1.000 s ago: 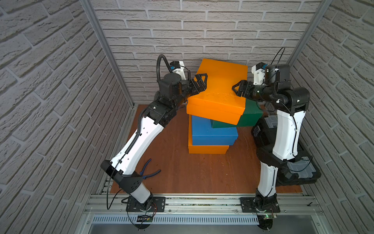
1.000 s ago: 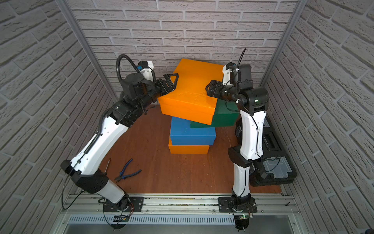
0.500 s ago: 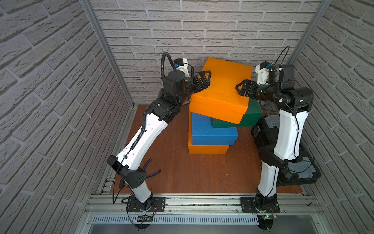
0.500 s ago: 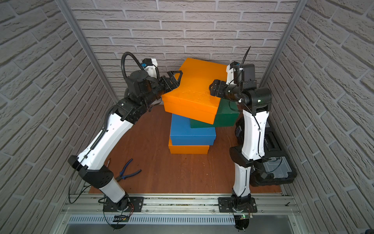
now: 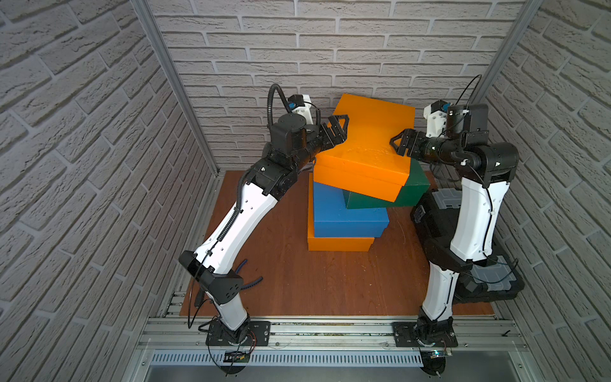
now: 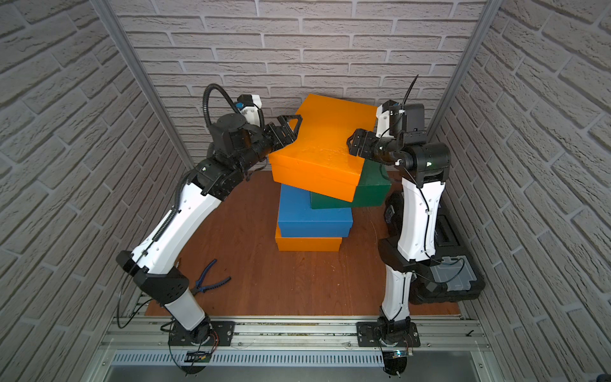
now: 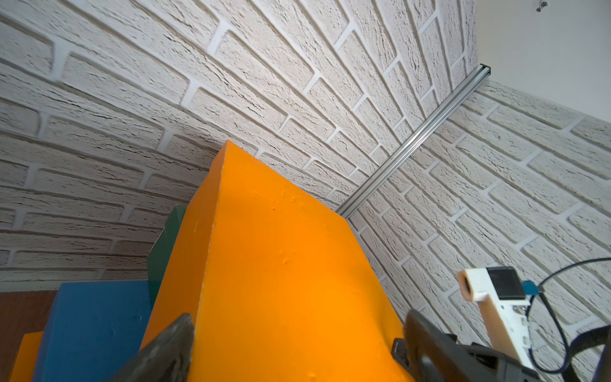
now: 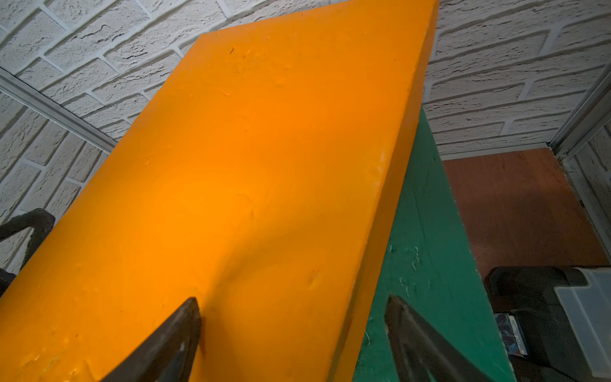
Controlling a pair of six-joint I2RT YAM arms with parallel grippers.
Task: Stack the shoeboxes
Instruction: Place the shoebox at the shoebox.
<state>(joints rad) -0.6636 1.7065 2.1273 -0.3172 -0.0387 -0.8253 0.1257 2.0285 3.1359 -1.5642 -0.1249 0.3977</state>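
Observation:
Four shoeboxes stand in one pile at the back of the wooden floor. An orange box [image 5: 337, 244] is lowest, with a blue box [image 5: 344, 218] on it. A dark green box [image 5: 413, 185] sits above, shifted right. The top orange box [image 5: 370, 145] [image 8: 248, 165] lies askew on the green one. My left gripper [image 5: 339, 130] [image 7: 297, 317] is open and straddles the top box's left end. My right gripper [image 5: 396, 144] [image 8: 292, 299] is open at the top box's right edge, with one finger over the orange lid and one over the green box [image 8: 426, 264].
A black toolbox [image 5: 489, 281] lies on the floor at the right, behind my right arm. Blue-handled pliers [image 6: 208, 281] lie front left by my left arm's base. Brick walls close in on three sides, and the back wall is right behind the pile.
The top orange box and both grippers have shifted slightly to the right. My left arm has reached further in. My right gripper's jaws have widened a little.

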